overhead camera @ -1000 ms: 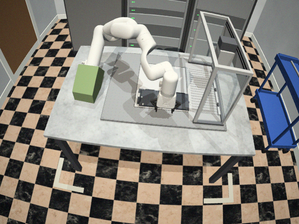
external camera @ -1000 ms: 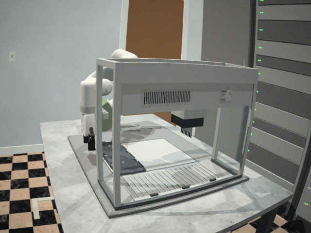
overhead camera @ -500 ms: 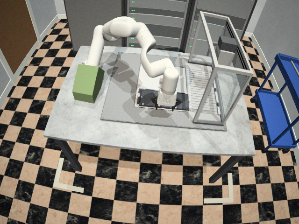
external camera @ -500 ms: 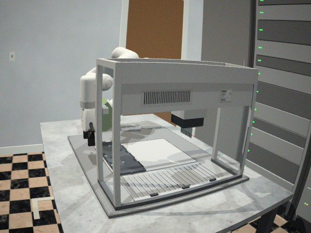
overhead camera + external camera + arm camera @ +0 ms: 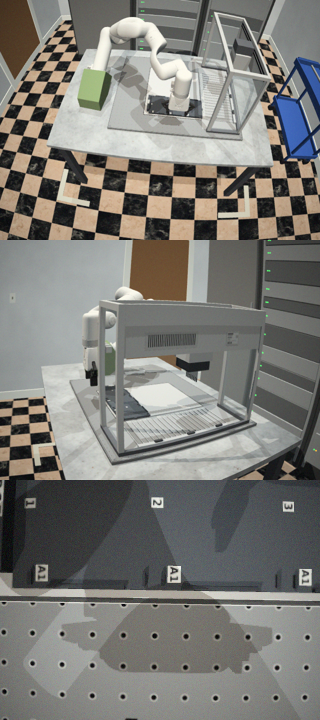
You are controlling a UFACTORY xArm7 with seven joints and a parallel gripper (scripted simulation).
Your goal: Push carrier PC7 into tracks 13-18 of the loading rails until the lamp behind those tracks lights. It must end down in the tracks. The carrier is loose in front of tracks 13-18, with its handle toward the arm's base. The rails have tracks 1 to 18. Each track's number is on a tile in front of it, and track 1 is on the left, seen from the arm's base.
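Note:
Carrier PC7 [image 5: 157, 106] [image 5: 126, 405] [image 5: 175, 535] is a long dark plate lying flat in front of tracks 13-18, its far end close to the front of the loading rails [image 5: 215, 98] [image 5: 178, 424]. Its handle end points toward the arm's base. Small white labels show on it in the wrist view. My gripper [image 5: 178, 113] [image 5: 90, 379] is open and empty. It hangs above the carrier, near its long outer side. The fingers are out of the wrist view. The lamp [image 5: 233, 111] [image 5: 158, 440] behind those tracks looks dark. The track number tiles are too small to read.
A framed enclosure [image 5: 222, 103] [image 5: 120, 405] stands over the rails, with a dark head [image 5: 243, 46] [image 5: 192, 365] and thin tips hanging inside. A white panel [image 5: 160, 82] [image 5: 157, 395] lies beside the carrier. A green box [image 5: 91, 86] [image 5: 109, 364] stands by the arm's base.

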